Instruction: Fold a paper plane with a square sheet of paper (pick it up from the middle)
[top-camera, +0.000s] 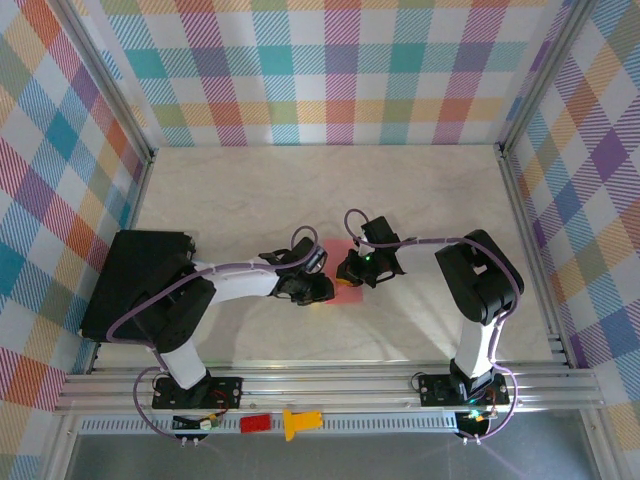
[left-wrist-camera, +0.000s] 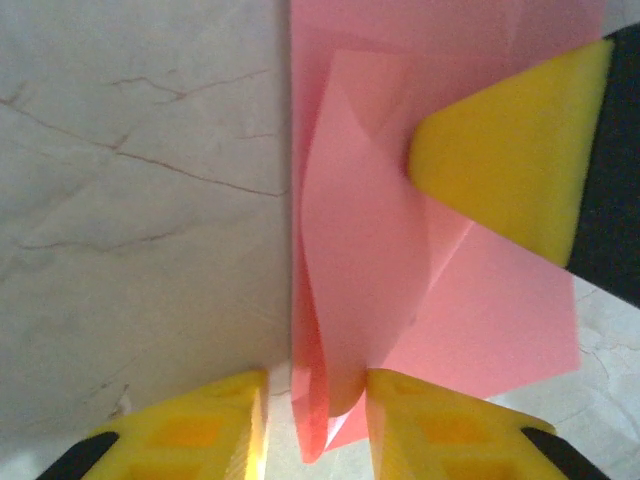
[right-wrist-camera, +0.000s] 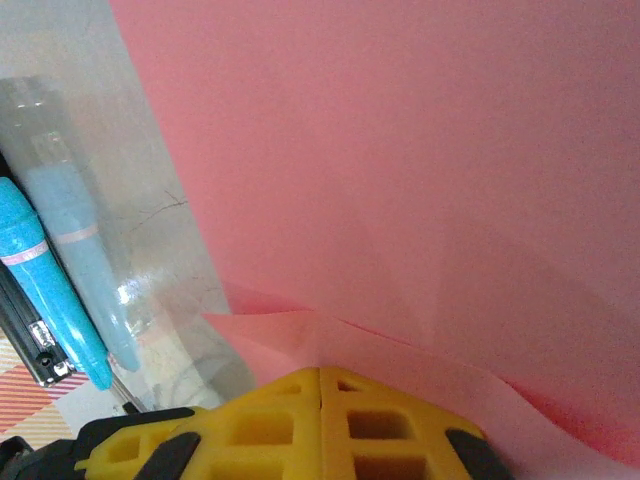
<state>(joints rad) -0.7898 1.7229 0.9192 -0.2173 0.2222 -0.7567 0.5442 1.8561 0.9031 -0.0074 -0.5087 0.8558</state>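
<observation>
The paper (top-camera: 347, 292) lies flat near the middle of the marble table (top-camera: 250, 190), a little toward the near edge, with both arms reaching in over it from either side. It is partly folded: in the left wrist view the paper (left-wrist-camera: 480, 320) shows several creases and layers, and one long flap stands up off the sheet and curls, running from far to near along its left edge. The left gripper (top-camera: 320, 288) sits at the sheet's left side. Its yellow fingers (left-wrist-camera: 440, 435) are spread apart, the near end of the raised flap is in the gap between them, and the left gripper (left-wrist-camera: 315, 425) does not clamp it. The right gripper (top-camera: 350, 272) is just right of it, over the sheet. Its fingers (right-wrist-camera: 380, 425) are pressed together with no gap, and the right gripper (left-wrist-camera: 450, 160) points its closed yellow tip down onto the paper beside the flap. In the right wrist view the paper (right-wrist-camera: 420, 180) spreads out beyond the closed tips, with a low fold just past them. A red block (top-camera: 255, 423) and a yellow piece (top-camera: 298, 423) rest on the near rail, well apart from the sheet.
</observation>
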